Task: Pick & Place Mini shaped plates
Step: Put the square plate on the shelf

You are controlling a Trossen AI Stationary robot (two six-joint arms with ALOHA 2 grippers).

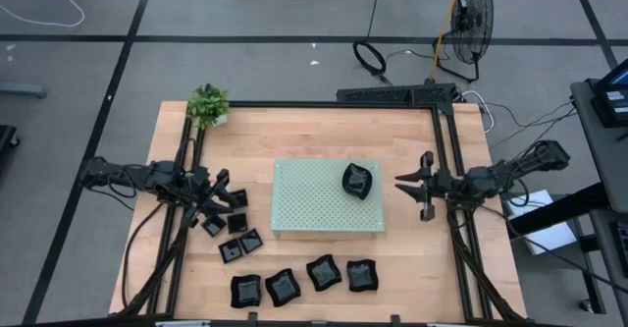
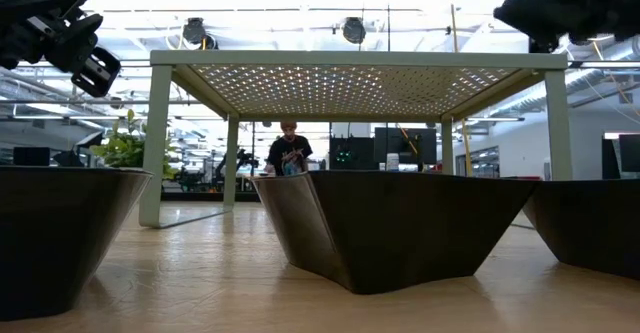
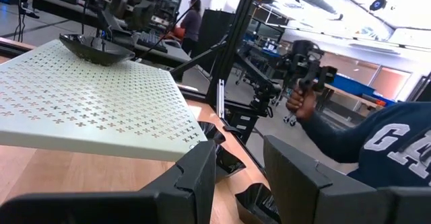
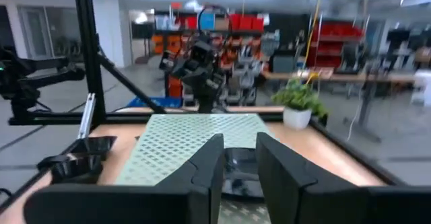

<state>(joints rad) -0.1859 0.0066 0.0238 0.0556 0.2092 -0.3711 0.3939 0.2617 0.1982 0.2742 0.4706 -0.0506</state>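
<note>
**A:** Plates first, right up close. Where do they all lie?

**B:** Four stand in a row at 6 o'clock of the board. A cluster of small ones lies at 8 o'clock, clear of it. One plate sits on the board, toward its 2 o'clock corner.

**A:** And your hands?

**B:** My right gripper hangs at 3 o'clock of the board, just beside its edge, pointing at that plate. Its fingers are apart with nothing between them. My left gripper is at 9 o'clock, over the cluster, fingers apart too and empty.

**A:** Anything else?

**B:** A plant at the 11 o'clock corner of the table, and a person's hand beyond the table's edge
</note>
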